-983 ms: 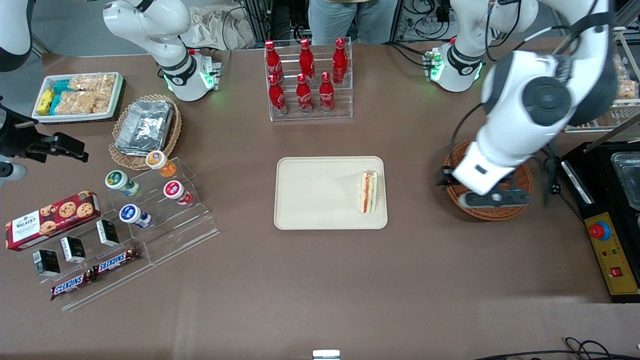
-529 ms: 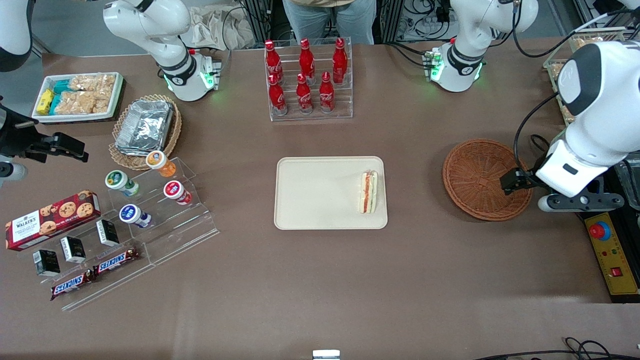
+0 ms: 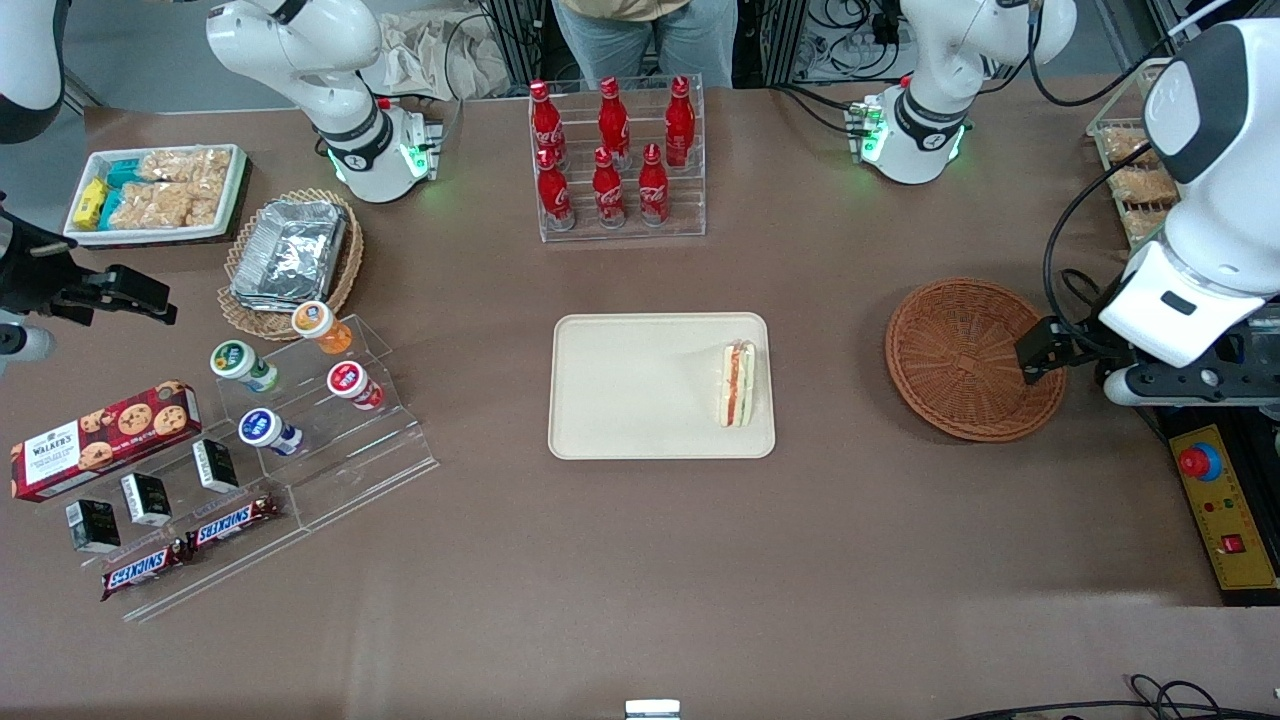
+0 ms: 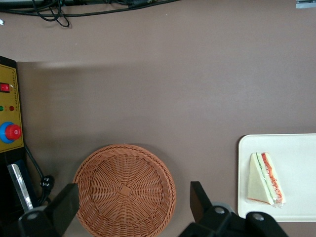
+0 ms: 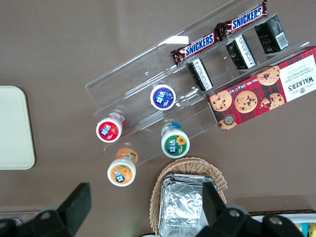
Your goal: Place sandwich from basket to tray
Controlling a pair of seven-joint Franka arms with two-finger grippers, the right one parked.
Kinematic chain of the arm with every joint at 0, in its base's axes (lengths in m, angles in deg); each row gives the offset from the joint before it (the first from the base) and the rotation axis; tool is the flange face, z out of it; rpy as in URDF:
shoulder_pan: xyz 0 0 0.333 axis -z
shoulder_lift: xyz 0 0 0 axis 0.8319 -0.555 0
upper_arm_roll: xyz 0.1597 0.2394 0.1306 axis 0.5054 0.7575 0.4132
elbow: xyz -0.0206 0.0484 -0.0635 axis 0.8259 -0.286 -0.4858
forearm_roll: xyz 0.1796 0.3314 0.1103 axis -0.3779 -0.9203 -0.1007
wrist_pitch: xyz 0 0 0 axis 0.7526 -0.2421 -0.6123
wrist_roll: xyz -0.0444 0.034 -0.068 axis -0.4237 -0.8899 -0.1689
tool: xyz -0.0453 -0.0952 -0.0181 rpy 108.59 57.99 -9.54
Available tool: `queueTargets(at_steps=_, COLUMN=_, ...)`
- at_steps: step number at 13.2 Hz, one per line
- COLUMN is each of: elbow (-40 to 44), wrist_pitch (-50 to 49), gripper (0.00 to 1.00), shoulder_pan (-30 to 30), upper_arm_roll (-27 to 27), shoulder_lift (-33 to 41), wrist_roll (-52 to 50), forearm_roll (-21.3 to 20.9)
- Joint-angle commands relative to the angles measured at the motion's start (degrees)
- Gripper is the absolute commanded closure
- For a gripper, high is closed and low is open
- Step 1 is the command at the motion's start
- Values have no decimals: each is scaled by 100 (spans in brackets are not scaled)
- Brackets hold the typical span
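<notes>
While spread apart and holding nothing, black gripper [image 4: 131, 202] fingers [image 4: 64, 205] above round reddish-brown wicker basket [image 4: 124, 189] (triangular white-bread sandwich [image 4: 265, 178] on cream rectangular plastic tray [image 4: 296, 197], well clear of them).

The front view looks steeply down on the whole table [image 3: 640, 560]. The left wrist camera, high above, faces straight down past the gripper [image 4: 133, 207]; both show the basket [image 3: 960, 345] and tray [image 3: 620, 385].

A yellow control box [image 3: 1226, 515] sits near the gripper [image 4: 132, 190]. Red cola bottles [image 3: 607, 185] and a snack shelf [image 3: 340, 480] stand well apart from it.
</notes>
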Motion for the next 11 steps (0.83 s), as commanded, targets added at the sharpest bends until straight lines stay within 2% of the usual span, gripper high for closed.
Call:
queueTargets(at_steps=1, elbow=326, wrist_pitch=-219, gripper=0, shoulder_pan=-892, upper_arm_roll=-969, shoulder_lift=-36, wrist_roll=-28, forearm_roll=111)
queueTargets(at_steps=5, elbow=590, wrist_pitch=-816, gripper=0, shoulder_pan=-2579, upper_arm_roll=-2700, shoulder_lift=8, wrist_roll=-28, forearm_roll=111)
queueTargets(at_steps=6, elbow=538, wrist_pitch=-947, gripper=0, shoulder_pan=-2792, upper_arm_roll=-2870, shoulder_lift=112, wrist_roll=-46, forearm_roll=103)
queueTargets(at_steps=11, elbow=-147, wrist_pitch=-1063, gripper=0, shoulder_pan=-2847, upper_arm_roll=-2854, shoulder_lift=736, wrist_roll=33, forearm_roll=76)
